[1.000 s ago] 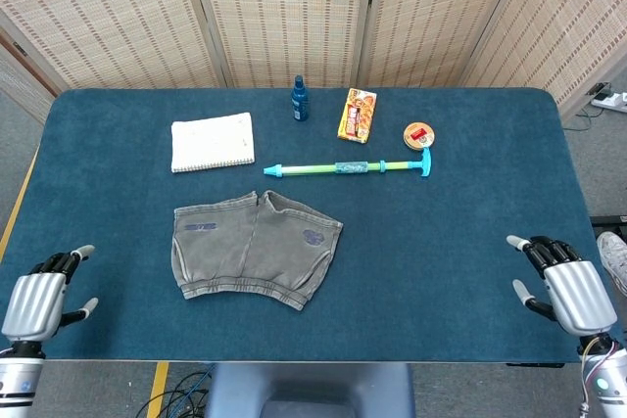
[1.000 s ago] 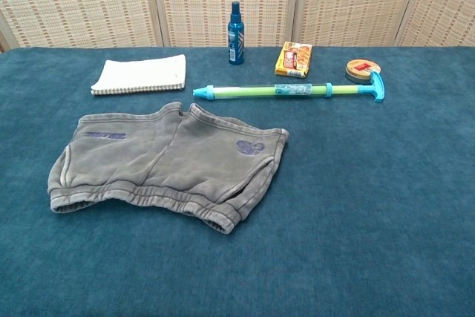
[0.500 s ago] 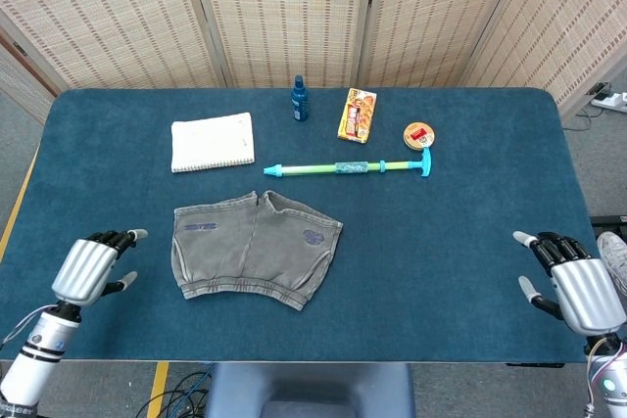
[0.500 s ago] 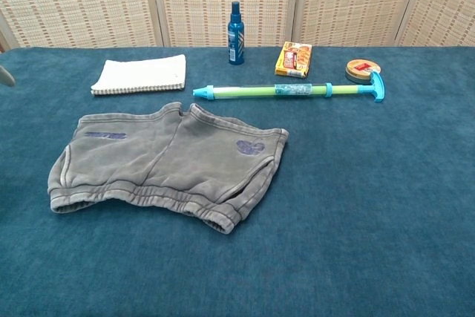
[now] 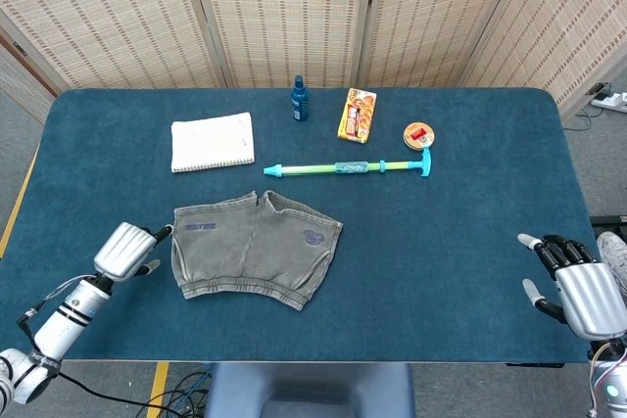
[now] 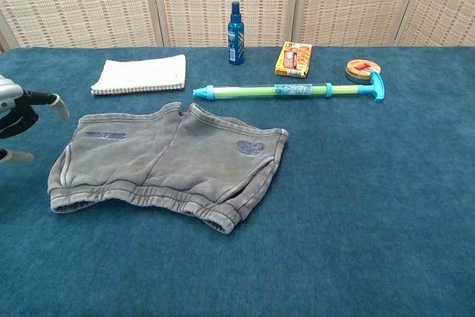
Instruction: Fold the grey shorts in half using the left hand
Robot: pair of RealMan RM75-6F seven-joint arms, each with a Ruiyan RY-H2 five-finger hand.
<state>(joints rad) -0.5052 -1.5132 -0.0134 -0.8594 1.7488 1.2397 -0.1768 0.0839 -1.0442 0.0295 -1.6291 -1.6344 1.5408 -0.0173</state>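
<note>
Woven screens stand behind a blue cloth-covered surface (image 5: 470, 242) carrying six things: one pair of grey shorts (image 5: 253, 249), one folded white cloth, one spray bottle (image 5: 300, 99), one snack box (image 5: 358, 115), one round tin (image 5: 418, 134) and one green-and-blue water squirter (image 5: 348, 167). Lying flat and unfolded near the front left, the shorts show a rumpled waistband toward the robot and a small purple print on each leg. Just left of them, the left hand (image 5: 129, 250) is empty with fingers spread. At the far right edge, the right hand (image 5: 578, 291) is likewise open and empty.

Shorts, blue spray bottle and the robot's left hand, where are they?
grey shorts (image 5: 253, 254), head view, middle of the fabric.
blue spray bottle (image 6: 236, 33), chest view, its body.
left hand (image 5: 127, 250), head view, back of the hand.
</note>
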